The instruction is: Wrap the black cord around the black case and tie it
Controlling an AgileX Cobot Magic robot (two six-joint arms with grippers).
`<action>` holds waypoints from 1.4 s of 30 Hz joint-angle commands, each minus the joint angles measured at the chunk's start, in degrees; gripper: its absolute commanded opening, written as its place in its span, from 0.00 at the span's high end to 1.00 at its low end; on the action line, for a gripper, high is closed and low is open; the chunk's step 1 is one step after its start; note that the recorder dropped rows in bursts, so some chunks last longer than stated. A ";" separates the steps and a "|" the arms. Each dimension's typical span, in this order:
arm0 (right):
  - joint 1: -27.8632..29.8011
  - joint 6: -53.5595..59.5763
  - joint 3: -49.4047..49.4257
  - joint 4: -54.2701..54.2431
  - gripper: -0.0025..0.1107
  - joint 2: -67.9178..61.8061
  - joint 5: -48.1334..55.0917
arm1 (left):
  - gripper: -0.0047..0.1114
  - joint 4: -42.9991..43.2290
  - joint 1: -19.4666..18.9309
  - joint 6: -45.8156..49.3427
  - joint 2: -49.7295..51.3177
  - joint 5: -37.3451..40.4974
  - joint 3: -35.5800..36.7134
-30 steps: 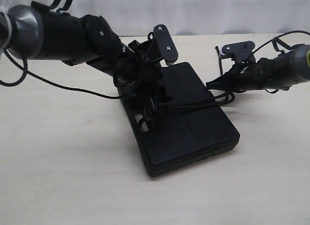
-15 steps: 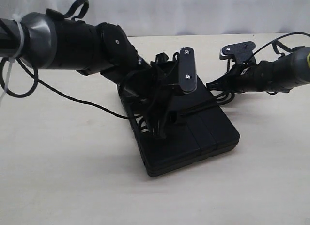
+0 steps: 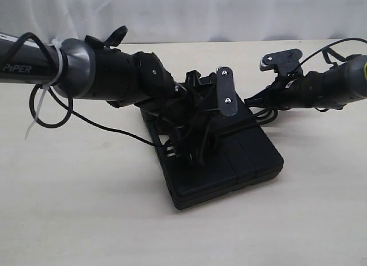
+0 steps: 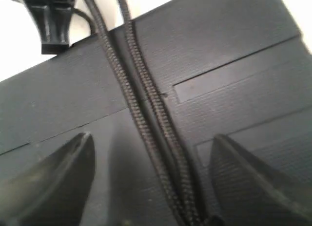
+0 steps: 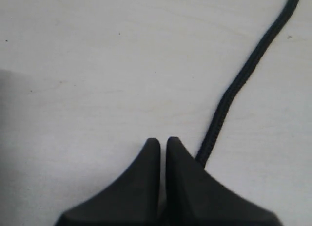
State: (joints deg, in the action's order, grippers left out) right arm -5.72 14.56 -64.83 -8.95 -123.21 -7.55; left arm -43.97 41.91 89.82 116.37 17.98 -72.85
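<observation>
The black case [image 3: 241,163] lies flat mid-table. My left gripper [image 3: 211,125] hovers over its far half, open. In the left wrist view two strands of the black cord [image 4: 139,80] run side by side across the case [image 4: 234,50], passing between the spread left gripper [image 4: 152,137] fingers without touching either. My right gripper [image 3: 249,100] sits at the case's far right edge, where cord loops [image 3: 265,116] lie. In the right wrist view the right gripper [image 5: 163,141] is shut above bare table. The cord [image 5: 239,80] disappears under one finger [image 5: 183,160]; whether it is pinched does not show.
The tan table [image 3: 86,208] surrounds the case. A thin glossy arm cable [image 3: 109,127] trails across the table from the left arm to the case's left edge. A white zip tie [image 3: 34,120] hangs off the left arm. A white backdrop closes the far side.
The left arm has reached further right across the case and its gripper has turned and lowered over the cord strands. The right arm and the case have not moved.
</observation>
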 commanded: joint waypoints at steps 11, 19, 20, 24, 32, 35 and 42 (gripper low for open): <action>2.49 0.00 0.28 -11.31 0.94 8.88 8.38 | 0.96 -0.32 0.13 -4.62 0.80 -4.80 0.11; 11.12 -7.04 -3.00 -11.36 0.59 5.47 15.39 | 0.96 -0.32 0.13 -4.62 0.80 -4.67 0.11; 11.22 -6.94 -5.38 -12.45 0.55 3.55 18.18 | 0.96 -0.32 0.13 -4.62 0.80 -4.67 0.11; 10.02 -6.15 -14.72 -14.63 0.53 -2.57 28.25 | 0.96 -0.47 0.13 -4.62 0.80 -4.67 0.11; 4.79 -4.39 -17.75 -14.16 0.54 -5.61 26.97 | 0.96 -0.47 0.13 -4.62 0.80 -4.27 0.11; 6.93 -4.81 -17.75 -13.73 0.58 -6.09 27.52 | 0.96 -0.47 0.13 -4.71 0.80 -3.59 0.11; 7.02 -4.95 -18.68 -12.46 0.61 -9.00 28.44 | 0.96 -0.47 0.13 -4.71 0.80 -3.74 0.11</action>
State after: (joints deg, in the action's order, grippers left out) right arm 0.97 9.80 -84.13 -23.05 -129.85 17.48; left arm -44.09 41.91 85.74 117.15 14.12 -72.85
